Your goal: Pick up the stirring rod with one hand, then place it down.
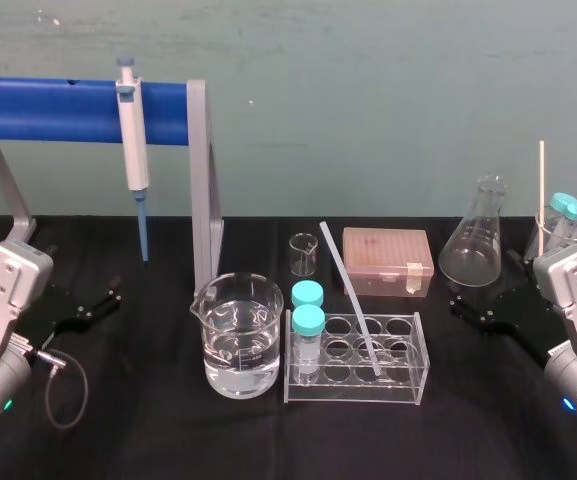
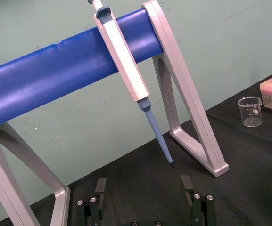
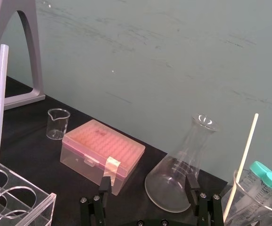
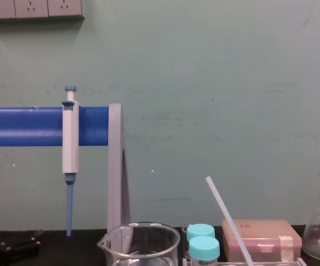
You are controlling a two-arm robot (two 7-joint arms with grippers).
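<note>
Head view: we see a black table with lab glassware across its middle and one arm low at each outer side.
Stirring rod: the stirring rod stands tilted in the clear rack. Its foot is down in a hole right of the rack's middle, and its top leans back and to the left. Nothing grips it.
Chest view: we see the same rod rising at a slant beside the two blue-capped vials.
Left gripper: the left gripper sits low at the table's left side, well apart from the rod. In its wrist view we see its fingers spread wide with nothing between them, facing the pipette that hangs on the blue stand.
Right gripper: the right gripper lies at the table's right side, just in front of the conical flask. In its wrist view its fingers are spread and empty.
Rack neighbours: a beaker of water stands just left of the rack. A small beaker and a pink tip box sit behind it.
</note>
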